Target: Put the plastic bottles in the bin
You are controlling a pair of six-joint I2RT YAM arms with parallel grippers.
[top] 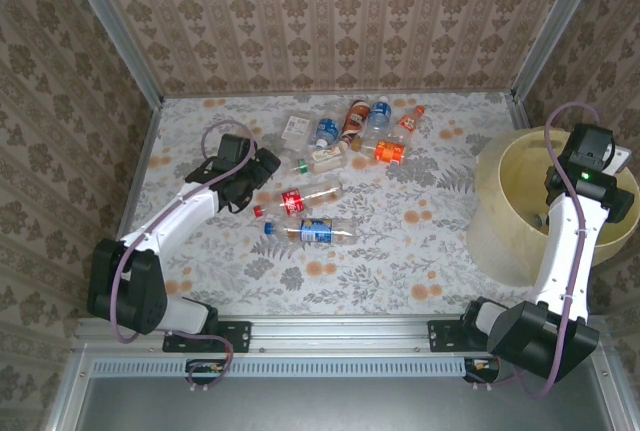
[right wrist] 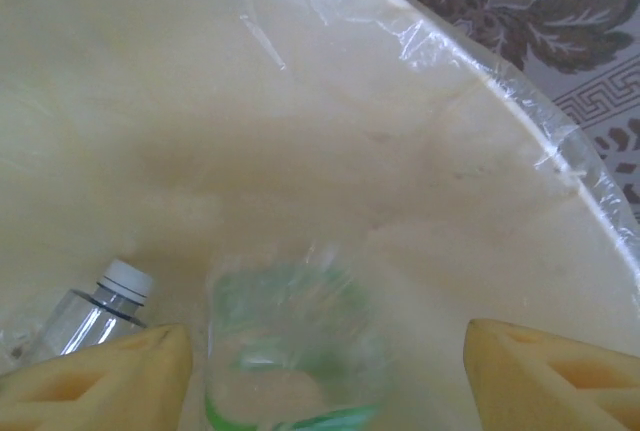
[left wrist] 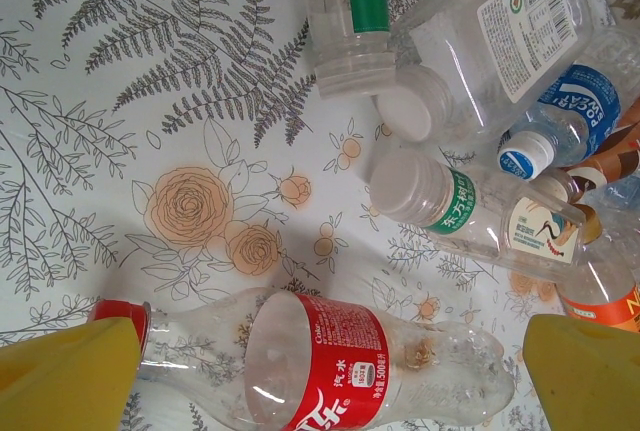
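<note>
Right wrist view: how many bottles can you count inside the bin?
2. A clear bottle with a white cap is at the lower left of the bin; a blurred, green-tinted bottle is low in the middle. Others may be hidden beyond the frame.

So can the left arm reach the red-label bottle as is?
Probably yes. The left gripper is open above the red-label bottle with nothing over it, and the green-label bottle lies clear. But the fingers flank its ends, not its sides, so the wrist may need turning.
</note>
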